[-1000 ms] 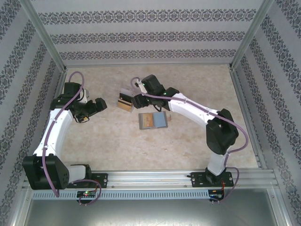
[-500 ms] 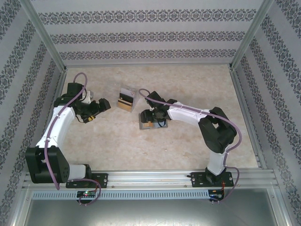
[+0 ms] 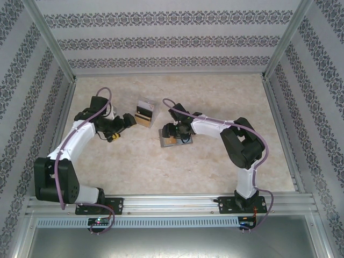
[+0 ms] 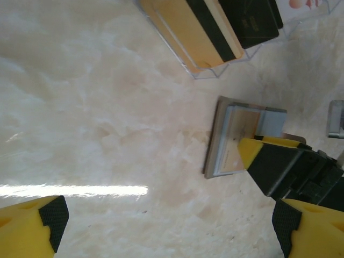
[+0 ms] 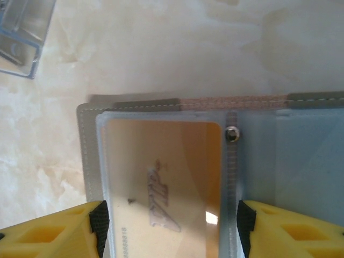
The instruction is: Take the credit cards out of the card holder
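**A:** Why is the right gripper [image 5: 172,228] parked like that?

**B:** Lining up on the tan-gold card [image 5: 161,177], I reckon. Its fingers are partway apart, holding nothing, one either side of that pocket. The card holder [image 5: 285,161] lies open and flat on the counter [image 4: 80,107], right beneath it.

**A:** And the left gripper [image 4: 167,217]?

**B:** Spread wide and empty, with the see-through box [image 4: 204,37] just ahead. The holder's soft grey with a stitched edge, clear sleeves and a metal stud. The card's stiff and glossy.

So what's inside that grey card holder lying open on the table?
A tan-gold card shows through a clear sleeve in the card holder. Whether more lie beneath it or in the bluish panel beside it is hidden.
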